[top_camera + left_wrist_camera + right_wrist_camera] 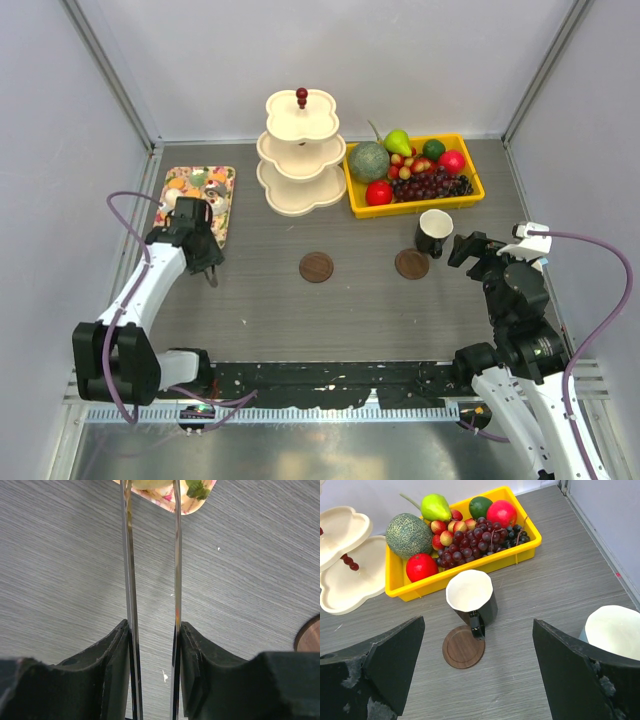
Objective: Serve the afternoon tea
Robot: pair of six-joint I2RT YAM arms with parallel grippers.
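Your left gripper (152, 645) pinches thin steel tongs (129, 580); their tips, cut off ahead, seem to reach a flowered rectangular tray (192, 502). Your right gripper (477, 630) gapes empty, black white-lined mug (470, 595) just ahead, white-and-blue mug (615, 630) half hidden behind one finger.

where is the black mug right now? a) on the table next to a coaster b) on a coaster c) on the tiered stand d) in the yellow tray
a: the black mug stands on the table just behind the coaster, not on it.
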